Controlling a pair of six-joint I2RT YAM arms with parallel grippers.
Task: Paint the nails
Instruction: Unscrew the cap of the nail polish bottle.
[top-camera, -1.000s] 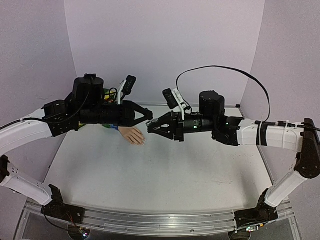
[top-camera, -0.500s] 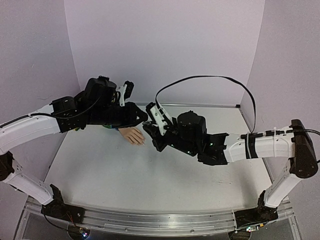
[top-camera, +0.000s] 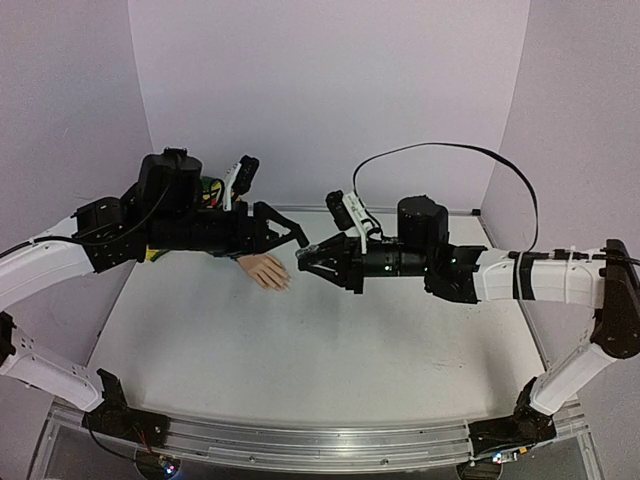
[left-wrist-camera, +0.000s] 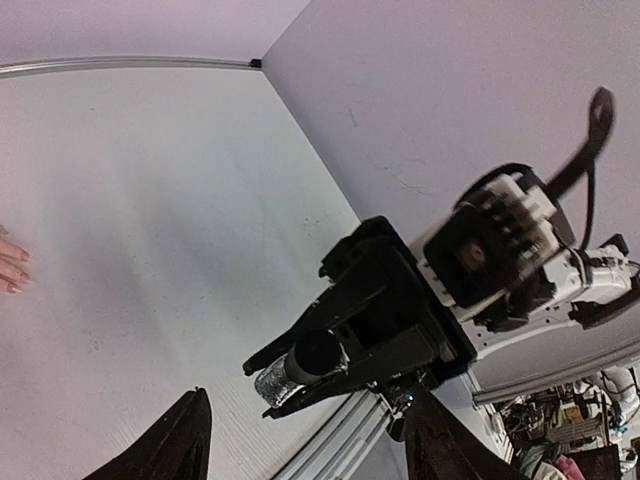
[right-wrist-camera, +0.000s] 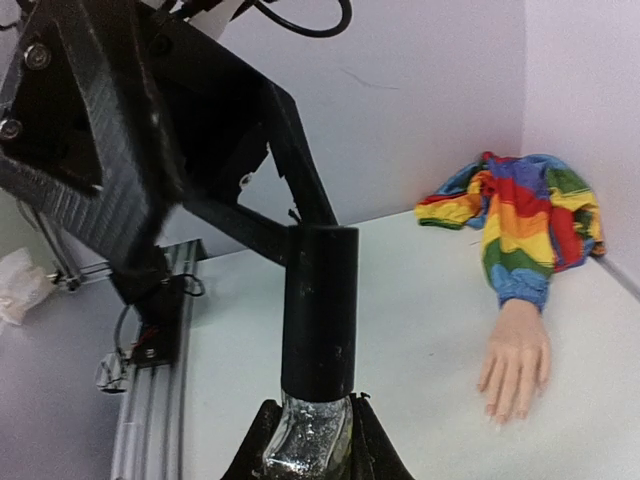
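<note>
Both grippers were held tip to tip above the far half of the table, which was white and closed in by pale lilac walls. The left gripper was seen with its jaws spread wide and nothing clasped between them. The right gripper was clamped on a bottle, which was gripped by its glittery glass body.

A rainbow-striped sleeve was bunched against the far wall on the left, and in the top view it was largely hidden behind the left arm. From its cuff a pale peach hand was laid flat on the table, palm down, with the fingers pointed toward the near side. In the top view the hand was placed just below the left gripper.

The bottle was topped by a tall black cap, which was pointed at the open jaws of the left gripper. Whether the cap was touched by a finger could not be told.

The nails were found at the fingertips, resting on the table apart from the bottle. They were too small for any paint to be judged.
</note>
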